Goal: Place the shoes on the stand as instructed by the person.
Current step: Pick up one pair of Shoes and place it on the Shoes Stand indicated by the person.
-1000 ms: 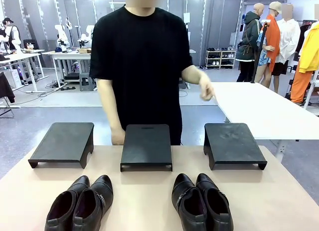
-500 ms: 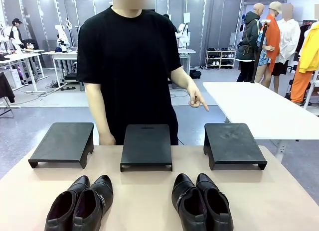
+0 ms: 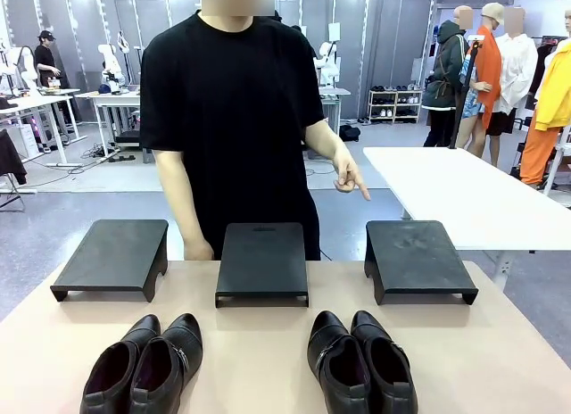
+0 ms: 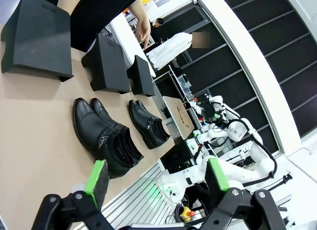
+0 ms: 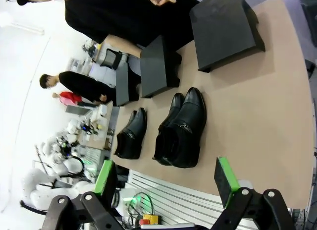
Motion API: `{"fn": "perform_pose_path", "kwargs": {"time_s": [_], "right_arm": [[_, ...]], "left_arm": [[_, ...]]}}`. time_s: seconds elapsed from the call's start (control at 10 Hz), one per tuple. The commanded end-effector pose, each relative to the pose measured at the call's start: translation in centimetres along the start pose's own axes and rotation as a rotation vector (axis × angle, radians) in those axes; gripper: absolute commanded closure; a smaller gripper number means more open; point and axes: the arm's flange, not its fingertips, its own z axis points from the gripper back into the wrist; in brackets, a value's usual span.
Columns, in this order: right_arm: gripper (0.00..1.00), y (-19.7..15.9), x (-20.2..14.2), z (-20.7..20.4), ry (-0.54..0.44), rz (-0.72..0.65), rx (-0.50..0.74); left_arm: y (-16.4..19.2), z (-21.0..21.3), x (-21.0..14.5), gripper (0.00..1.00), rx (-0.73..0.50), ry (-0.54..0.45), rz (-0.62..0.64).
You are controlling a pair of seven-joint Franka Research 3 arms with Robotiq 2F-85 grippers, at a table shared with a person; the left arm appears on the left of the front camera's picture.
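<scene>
Black shoes, left pair (image 3: 143, 365): near part of the tan table (image 3: 268, 329); 2 shoes touching side by side, toes toward the far side; metal buckle detail on the right-hand shoe; not on any stand
Right pair (image 3: 361, 360): same near row, well apart from the left pair; 2 shoes touching; strap on the left-hand shoe; on the table top
Stands: 3 black low platforms in a far row, nothing on them: left stand (image 3: 111, 256); middle stand (image 3: 261, 260); right stand (image 3: 417, 258)
Person (image 3: 234, 120): black T-shirt; at the far side behind the middle stand
Pointing hand (image 3: 350, 176): raised in the air – index finger out, aimed down toward the right stand; touching nothing
Other hand (image 3: 198, 250): low at the table's far edge, beside the middle stand
Left gripper (image 4: 157, 165): green pads spread wide – nothing between them; above the table's near edge
Right gripper (image 5: 165, 173): fingers wide apart, nothing held; above the near edge
</scene>
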Motion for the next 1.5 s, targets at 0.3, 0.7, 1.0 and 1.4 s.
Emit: {"fn": "perform_pose_path", "kwargs": {"time_s": [0.3,0.7,1.0,1.4], "right_arm": [[0.00,14.3,4.7,-11.8,0.436,0.114,-0.273],[0.00,18.0,2.4,-25.7,0.696,0.145,-0.410],[0.00,18.0,-2.0,-34.2,0.609,0.131,-0.579],[0.00,16.3,-5.2,-40.7,0.592,0.134,-0.703]], "left_arm": [[0.1,0.2,0.0,0.00,-0.019,-0.005,-0.015],[0.1,0.2,0.0,0.00,-0.019,-0.005,-0.015],[0.1,0.2,0.0,0.00,-0.019,-0.005,-0.015],[0.1,0.2,0.0,0.00,-0.019,-0.005,-0.015]]}}
